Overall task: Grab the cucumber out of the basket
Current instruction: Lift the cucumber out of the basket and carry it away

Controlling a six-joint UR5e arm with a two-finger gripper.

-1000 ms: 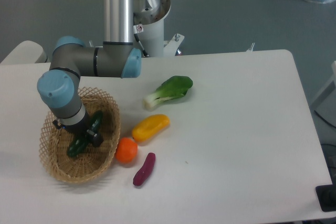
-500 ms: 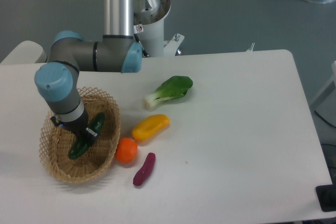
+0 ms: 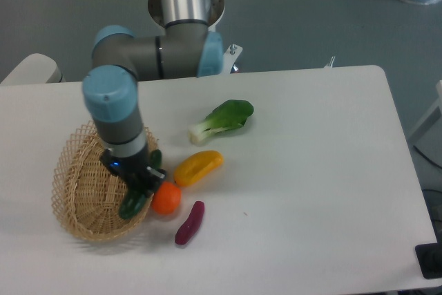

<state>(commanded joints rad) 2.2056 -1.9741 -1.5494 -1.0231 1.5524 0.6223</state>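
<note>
Camera view from above shows the pincer (image 3: pixel 141 183) pinching the cucumber (image 3: pixel 133 202) about its middle, at the right rim of the basket (image 3: pixel 76 198). The dark green body runs slantwise: its upper end peeks out beside the wrist and its lower end hangs over the woven rim, so it seems lifted clear of the basket floor, though its height cannot be read from this angle. An orange fruit (image 3: pixel 166 197) sits on the counter (image 3: pixel 311 170) just beside the basket, close to the pincer's fingers. A yellow vegetable (image 3: pixel 198 167), a purple sweet potato (image 3: pixel 189 222) and a bok choy (image 3: pixel 222 121) lie further right, apart from one another.

By the look of it, the grasp is made and the lift is under way. What remains would be a steady rise, keeping the grip firm on the glossy skin and keeping the fingers from nudging the orange fruit.
</note>
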